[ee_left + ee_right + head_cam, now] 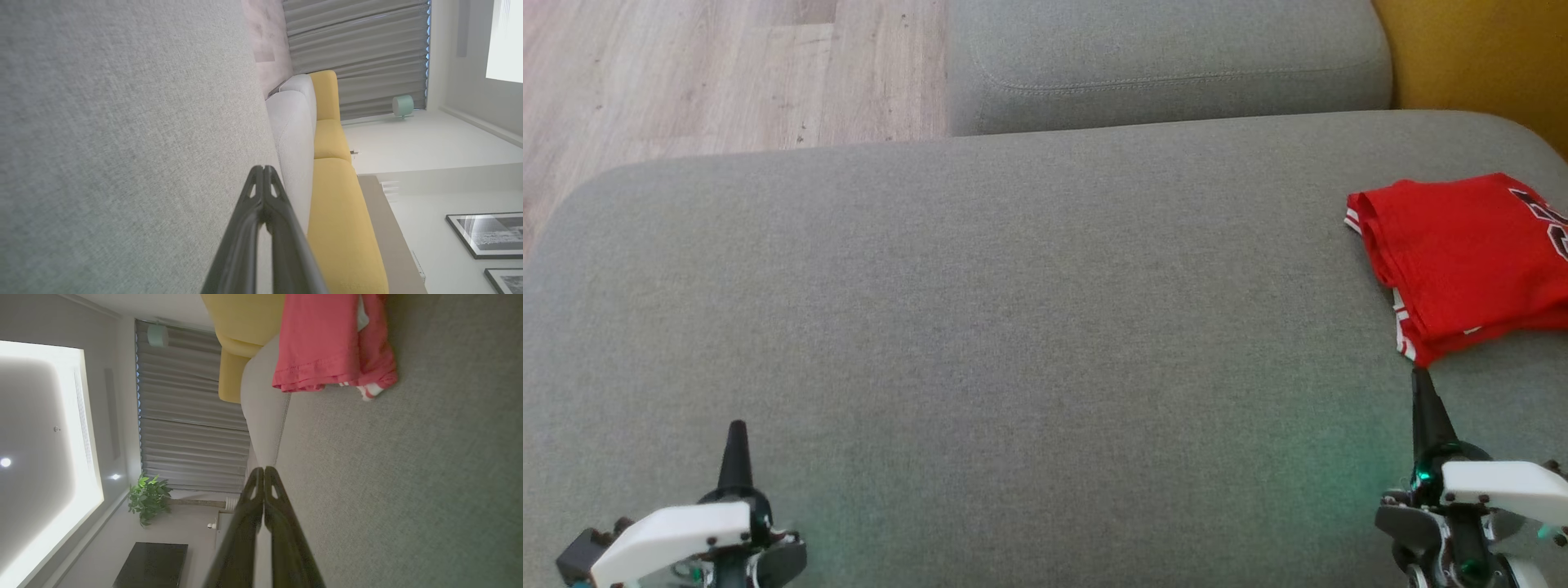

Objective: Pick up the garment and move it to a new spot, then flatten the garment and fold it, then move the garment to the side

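Note:
A red garment (1462, 257) with white-striped trim lies folded at the right edge of the grey cushion (1013, 327); part of it runs off that view's right side. The same folded garment (327, 343) appears at the top of the right wrist view. My right gripper (1421, 377) is shut and empty, its tip just short of the garment's near corner. In its own wrist view the right gripper (264, 470) has its fingers pressed together. My left gripper (737, 426) stands shut and empty at the lower left, far from the garment, and its fingers (256, 179) meet at the tip.
A second grey cushion (1168, 61) lies behind the main one. Wooden floor (711, 73) shows at the upper left and a yellow cushion (1486, 57) at the upper right. The wide middle of the grey cushion is bare fabric.

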